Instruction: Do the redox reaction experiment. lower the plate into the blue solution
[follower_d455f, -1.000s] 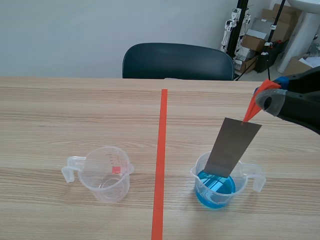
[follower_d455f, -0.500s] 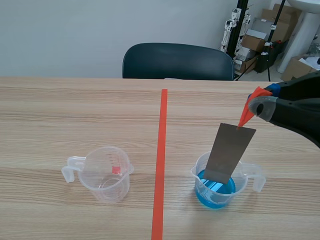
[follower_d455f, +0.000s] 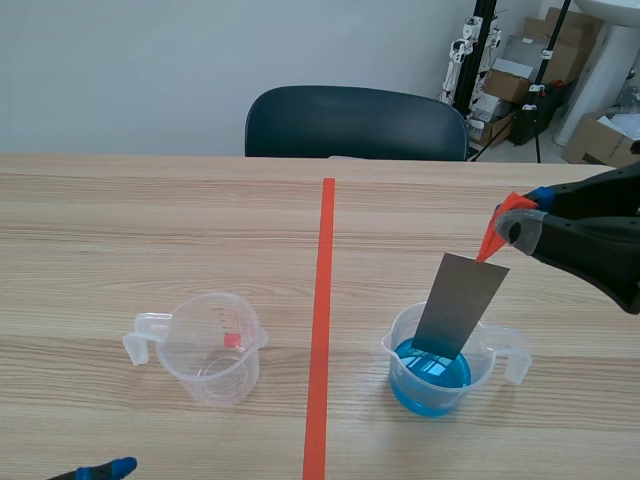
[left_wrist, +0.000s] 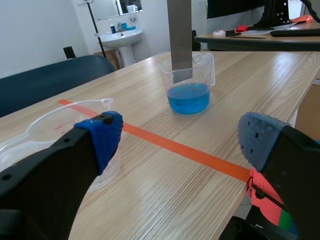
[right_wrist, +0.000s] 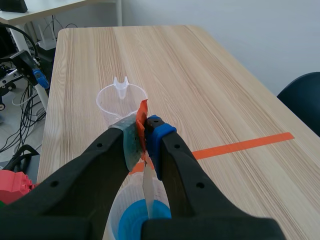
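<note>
The right gripper (follower_d455f: 520, 212) has its fingers closed tight on an orange tab (follower_d455f: 493, 238) fixed to the top edge of a flat grey metal plate (follower_d455f: 460, 305). The plate hangs tilted, its lower end inside a clear plastic beaker of blue solution (follower_d455f: 432, 365) near the table's front edge, right of the tape line. Whether the plate touches the liquid cannot be told. The right wrist view shows the plate only edge-on, as a thin strip under the fingers. The left wrist view cuts off its top. Of the left gripper (left_wrist: 181, 134) the scene view shows only a blue tip. Its own view shows its fingers spread wide, holding nothing, beside an empty clear plastic beaker (follower_d455f: 212, 348).
</note>
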